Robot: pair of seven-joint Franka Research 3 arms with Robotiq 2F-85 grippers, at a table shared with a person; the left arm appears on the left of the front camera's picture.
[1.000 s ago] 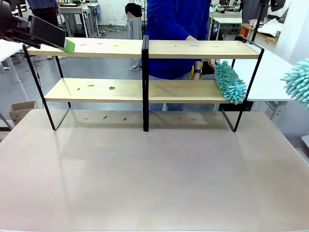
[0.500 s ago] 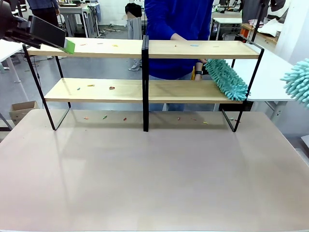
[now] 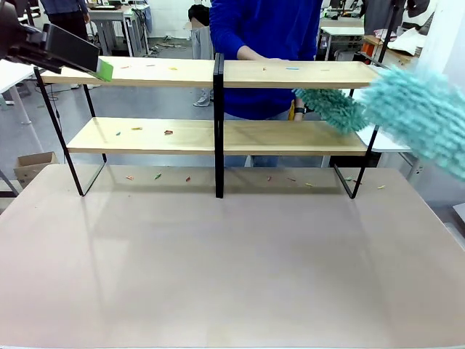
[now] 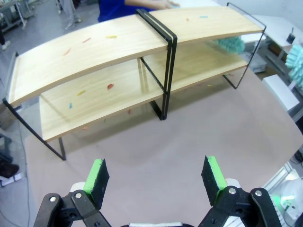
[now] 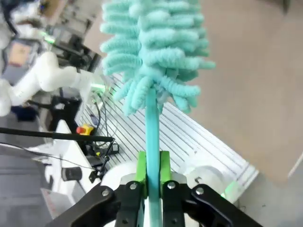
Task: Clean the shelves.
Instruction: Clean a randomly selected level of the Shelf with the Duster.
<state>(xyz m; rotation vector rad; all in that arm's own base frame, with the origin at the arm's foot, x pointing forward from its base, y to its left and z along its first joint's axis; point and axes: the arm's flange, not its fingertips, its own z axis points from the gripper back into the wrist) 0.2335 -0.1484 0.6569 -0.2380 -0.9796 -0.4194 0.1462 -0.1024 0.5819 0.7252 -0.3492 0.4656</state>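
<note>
Pale pinkish-grey laminate is covering the wide table (image 3: 232, 276), which is taking up the whole foreground. Behind it a workroom with a grey floor and other white tables is stretching away. The shelves (image 3: 145, 73) are standing along the table's far edge, spanning nearly its width. They are showing two light-wood boards in a thin black frame, with a black post splitting them at the middle.

A person in a blue top (image 3: 265, 29) is standing behind the shelves, resting one hand (image 3: 254, 54) on the upper board. The person is holding a teal fluffy duster (image 3: 330, 107) between the two boards on the right half. A second teal duster (image 3: 425, 116) is showing blurred in front of the frame's right end. The right tool (image 5: 152, 168) is clamping this duster's thin handle between its green pads.

The left tool (image 4: 155, 176) is hovering high beside the shelves' left end, jaws wide apart and holding nothing. Small coloured scraps (image 3: 168, 132) are lying scattered on both boards and on the table beneath them.
</note>
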